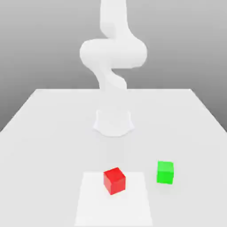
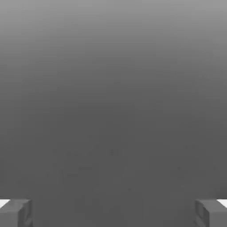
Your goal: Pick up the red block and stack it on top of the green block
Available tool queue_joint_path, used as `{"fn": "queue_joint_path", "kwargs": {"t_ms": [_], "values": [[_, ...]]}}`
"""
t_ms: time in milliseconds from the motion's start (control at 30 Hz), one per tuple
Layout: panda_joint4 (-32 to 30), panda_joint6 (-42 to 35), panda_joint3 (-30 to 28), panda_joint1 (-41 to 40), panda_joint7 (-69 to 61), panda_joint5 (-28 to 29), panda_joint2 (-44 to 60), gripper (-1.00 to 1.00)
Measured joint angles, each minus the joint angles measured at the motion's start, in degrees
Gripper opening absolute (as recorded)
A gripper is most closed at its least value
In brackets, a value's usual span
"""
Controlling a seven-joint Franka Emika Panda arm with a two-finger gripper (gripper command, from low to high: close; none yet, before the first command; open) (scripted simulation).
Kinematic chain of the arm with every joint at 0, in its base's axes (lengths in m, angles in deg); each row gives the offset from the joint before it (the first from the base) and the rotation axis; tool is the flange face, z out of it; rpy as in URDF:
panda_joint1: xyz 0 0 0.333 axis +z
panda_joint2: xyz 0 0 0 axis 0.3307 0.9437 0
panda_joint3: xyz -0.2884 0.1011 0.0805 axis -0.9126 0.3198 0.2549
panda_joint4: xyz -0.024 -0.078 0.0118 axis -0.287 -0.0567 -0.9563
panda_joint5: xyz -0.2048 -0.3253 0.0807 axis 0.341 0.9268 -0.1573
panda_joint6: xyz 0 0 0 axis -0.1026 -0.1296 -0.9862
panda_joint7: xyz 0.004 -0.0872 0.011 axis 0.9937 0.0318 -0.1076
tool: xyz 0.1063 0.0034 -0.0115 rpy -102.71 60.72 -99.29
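In the hand view the two grey fingers [image 2: 15, 213] stand wide apart, one tip at each lower corner of the picture, with nothing between them but a plain grey surface; the gripper [image 2: 113, 213] holds nothing. In the exterior view the white arm [image 1: 113, 53] rises from its round base [image 1: 113, 123] at the middle of the pale tabletop [image 1: 44, 119], bends forward and runs out of the picture at the upper edge. The red block [image 1: 115, 180] sits on the tabletop in front of the base, near the front edge, turned a little so that one corner faces the camera, and it rests on a slightly brighter rectangular patch [image 1: 95, 204] of the surface. The green block [image 1: 165, 172] lies on the tabletop toward the exterior view's right of the red block, near it but apart, with a clear strip of tabletop between them, and just outside the bright patch. Both blocks sit flat and upright.
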Motion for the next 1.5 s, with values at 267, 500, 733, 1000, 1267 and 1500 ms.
{"fn": "queue_joint_path", "kwargs": {"t_ms": [267, 500, 733, 1000, 1267, 1500], "values": [[-11.21, 10.18, -6.04, 6.14, -13.07, -4.11, 16.43, 0.0], [-21.73, 20.17, -7.21, 8.56, -22.44, -3.69, 31.95, 0.0], [-26.28, 29.28, -6.92, 8.11, -25.02, 0.2, 43.74, 0.0], [-25.09, 37.69, -2.65, 5.44, -29.66, -6.22, 53.76, 0.0], [-25.03, 38.35, -1.95, 4.82, -29.8, -6.48, 54.63, -1.0], [-25.88, 31.59, -5.86, 7.41, -26.25, -1.31, 46.53, -1.0]]}}
